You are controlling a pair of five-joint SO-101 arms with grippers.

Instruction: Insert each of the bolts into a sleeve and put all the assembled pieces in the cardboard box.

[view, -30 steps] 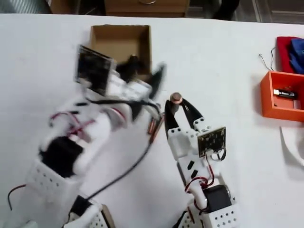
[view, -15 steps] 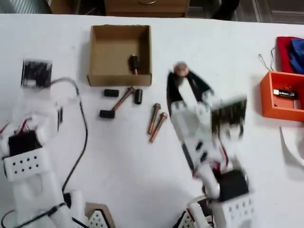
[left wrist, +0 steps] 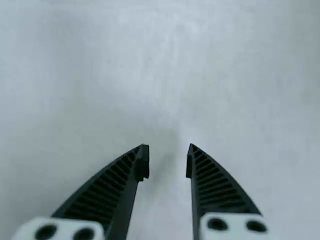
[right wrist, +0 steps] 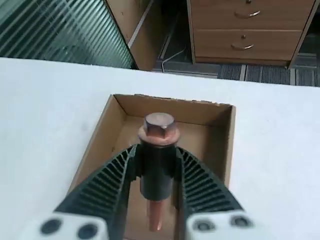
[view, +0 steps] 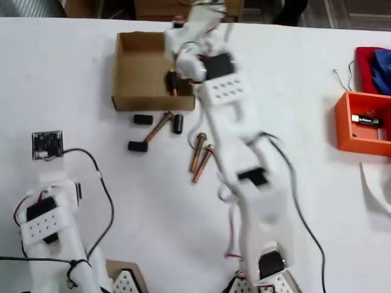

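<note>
Broadly, the white table (view: 293,61) serves as the work surface. The right arm (view: 244,152) stretches across it so that its wrist sits by the cardboard box (view: 153,102), evidently to drop its load there. The left arm (view: 49,207) sits folded near its base, well apart from the parts, presumably to leave room. The right gripper (right wrist: 156,150) is clamped on an assembled piece (right wrist: 156,172), a copper bolt in a black sleeve, held head-up with the box interior behind it. The left gripper (left wrist: 165,162) gapes with nothing between its jaws, over bare table. A second piece (view: 172,82) lies inside the box. Just before the box lie three loose sleeves (view: 143,119) and three bare bolts (view: 198,152), awaiting assembly.
</note>
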